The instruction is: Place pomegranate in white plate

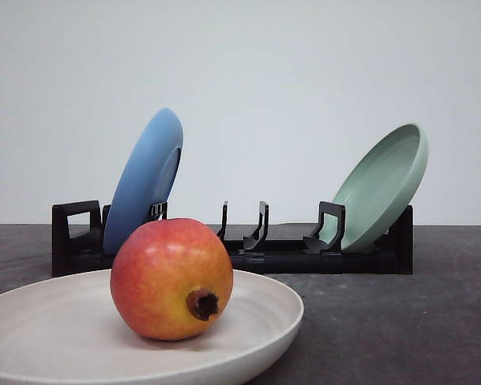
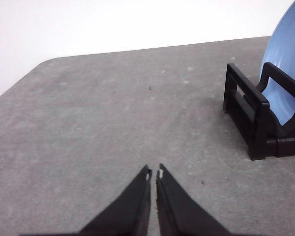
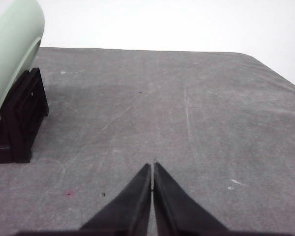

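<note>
The pomegranate (image 1: 172,277), red fading to yellow with a dark calyx facing front, rests inside the white plate (image 1: 264,309) at the near left of the front view. In the left wrist view my left gripper (image 2: 154,173) hovers over bare grey table, its black fingers shut with nothing between them. My right gripper (image 3: 152,166) is likewise shut and empty above bare table in the right wrist view.
A black dish rack (image 1: 289,257) stands across the back of the table. A blue plate (image 1: 144,180) leans in its left end and a pale green plate (image 1: 382,186) in its right end. The rack's ends show beside each gripper (image 2: 250,118) (image 3: 19,123).
</note>
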Tool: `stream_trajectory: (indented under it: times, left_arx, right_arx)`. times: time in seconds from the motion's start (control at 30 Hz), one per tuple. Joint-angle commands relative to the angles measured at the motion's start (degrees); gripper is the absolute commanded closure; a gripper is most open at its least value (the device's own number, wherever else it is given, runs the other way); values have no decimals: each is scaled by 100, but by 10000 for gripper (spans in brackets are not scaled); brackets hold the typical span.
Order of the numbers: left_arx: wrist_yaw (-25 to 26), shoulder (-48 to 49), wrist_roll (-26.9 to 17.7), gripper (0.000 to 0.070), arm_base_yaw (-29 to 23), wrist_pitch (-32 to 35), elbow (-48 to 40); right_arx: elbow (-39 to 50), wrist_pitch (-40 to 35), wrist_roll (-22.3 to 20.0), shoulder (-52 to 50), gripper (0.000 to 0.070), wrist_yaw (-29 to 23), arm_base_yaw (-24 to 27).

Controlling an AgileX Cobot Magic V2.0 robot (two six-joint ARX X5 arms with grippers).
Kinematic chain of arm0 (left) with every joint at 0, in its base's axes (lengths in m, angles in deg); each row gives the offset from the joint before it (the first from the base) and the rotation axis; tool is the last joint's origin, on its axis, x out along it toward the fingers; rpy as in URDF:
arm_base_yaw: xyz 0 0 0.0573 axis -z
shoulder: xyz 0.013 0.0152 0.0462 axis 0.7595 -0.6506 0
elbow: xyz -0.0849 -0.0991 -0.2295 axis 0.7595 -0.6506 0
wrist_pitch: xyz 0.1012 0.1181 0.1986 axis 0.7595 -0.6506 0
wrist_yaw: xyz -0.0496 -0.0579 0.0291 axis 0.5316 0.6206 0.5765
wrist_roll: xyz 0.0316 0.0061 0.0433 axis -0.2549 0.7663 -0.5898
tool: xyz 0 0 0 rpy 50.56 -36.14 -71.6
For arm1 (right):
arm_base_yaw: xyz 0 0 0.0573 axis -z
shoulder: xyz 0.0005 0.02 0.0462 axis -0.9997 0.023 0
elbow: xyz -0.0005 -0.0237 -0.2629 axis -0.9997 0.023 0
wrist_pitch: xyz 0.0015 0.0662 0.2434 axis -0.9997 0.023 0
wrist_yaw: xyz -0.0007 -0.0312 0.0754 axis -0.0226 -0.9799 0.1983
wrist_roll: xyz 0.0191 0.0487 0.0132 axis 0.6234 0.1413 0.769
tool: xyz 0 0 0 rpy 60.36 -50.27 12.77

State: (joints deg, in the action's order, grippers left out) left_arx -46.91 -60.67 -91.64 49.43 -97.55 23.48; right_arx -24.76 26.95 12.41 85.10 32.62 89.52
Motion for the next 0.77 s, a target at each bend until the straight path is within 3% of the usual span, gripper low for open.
stream_trajectory:
  times: [0.0,0.73]
  left_arx:
    - [-4,11,-59,700,-9,-17,-61]
    - [-4,11,-59,700,-9,-19,-61]
  right_arx:
    - [27,-37,46,-4,699,5,7]
    - [28,-37,46,-4,699,7,7]
